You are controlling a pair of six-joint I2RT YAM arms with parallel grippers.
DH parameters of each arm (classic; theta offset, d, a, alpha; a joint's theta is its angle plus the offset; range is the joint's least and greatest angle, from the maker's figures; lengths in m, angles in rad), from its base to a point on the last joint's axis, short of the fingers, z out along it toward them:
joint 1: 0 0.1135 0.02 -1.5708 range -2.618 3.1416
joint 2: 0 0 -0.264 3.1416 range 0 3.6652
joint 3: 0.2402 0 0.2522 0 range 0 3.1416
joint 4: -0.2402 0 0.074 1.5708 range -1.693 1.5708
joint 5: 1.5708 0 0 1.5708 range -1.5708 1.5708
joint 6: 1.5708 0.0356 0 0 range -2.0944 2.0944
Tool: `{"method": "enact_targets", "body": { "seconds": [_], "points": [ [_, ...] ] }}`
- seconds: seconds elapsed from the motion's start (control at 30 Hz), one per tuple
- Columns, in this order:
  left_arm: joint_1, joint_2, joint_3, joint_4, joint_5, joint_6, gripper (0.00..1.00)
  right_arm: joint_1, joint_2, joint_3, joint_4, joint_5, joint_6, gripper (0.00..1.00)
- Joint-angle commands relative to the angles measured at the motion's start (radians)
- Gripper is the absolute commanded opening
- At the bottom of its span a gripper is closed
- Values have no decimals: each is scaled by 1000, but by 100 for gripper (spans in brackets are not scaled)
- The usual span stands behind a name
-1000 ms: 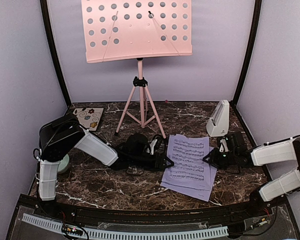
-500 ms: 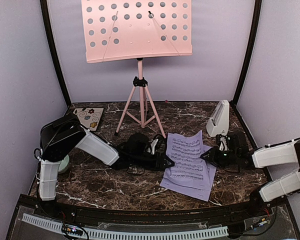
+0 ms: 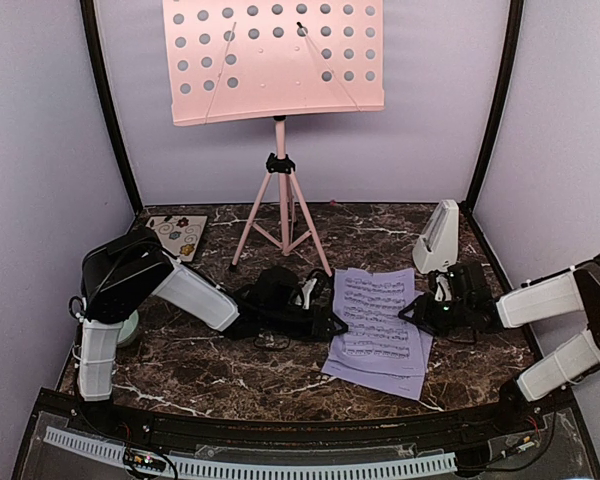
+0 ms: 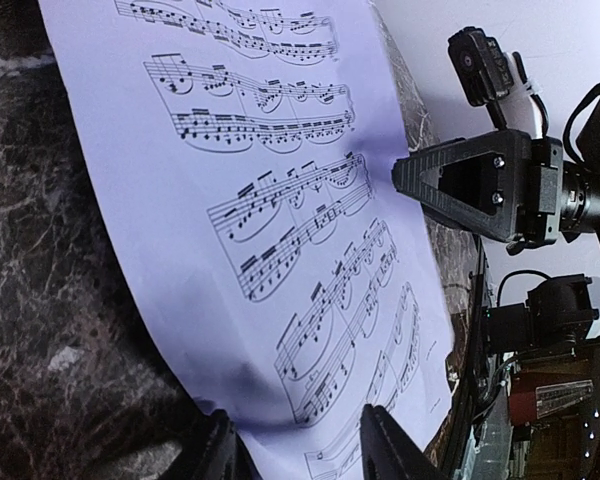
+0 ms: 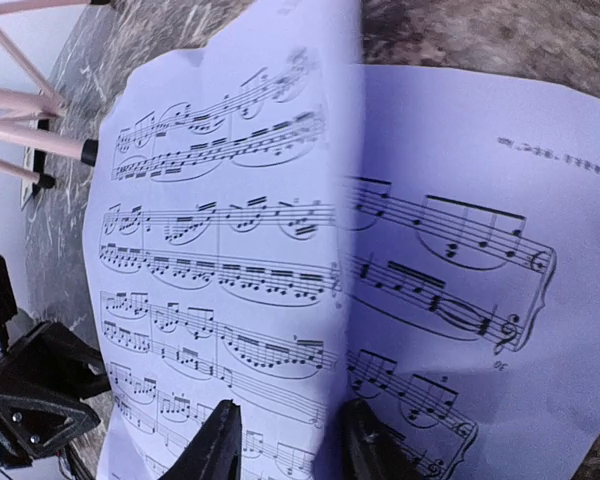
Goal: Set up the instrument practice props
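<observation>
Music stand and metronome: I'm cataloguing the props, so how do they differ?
The music stand is pink and perforated; the metronome is white-grey. The music stand rises tall on tripod legs; the metronome is a small pyramid. The music stand is back centre, the metronome back right. Both stand upright on the table.

Soft even light, violet cast, faint shadow on sheet-music page (image 4: 216,372)

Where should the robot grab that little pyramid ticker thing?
Probably the metronome by its narrow upper part, pinched across its two slanted sides, with the right tool coming down from above. It stands upright on its wide base and tapers toward the top, so the top likely fits between the fingers best.
</observation>
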Motion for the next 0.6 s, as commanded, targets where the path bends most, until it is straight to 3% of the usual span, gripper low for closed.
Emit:
{"method": "enact_targets", "body": {
  "seconds": [0.0,0.13,0.23,0.47,0.57],
  "points": [
    [-2,24,7,-56,9,14,44,-4,-18,31,-127,119,-82,39],
    [-2,24,9,-54,9,14,44,-3,-32,47,-171,150,-115,48],
    [-2,23,11,-55,10,15,44,-3,-23,48,-170,152,-121,48],
    [-1,23,14,-61,9,24,43,-4,-29,56,-142,76,-116,1],
    [6,9,2,-59,2,30,46,-3,-148,49,-165,77,-126,0]
  ]
}}
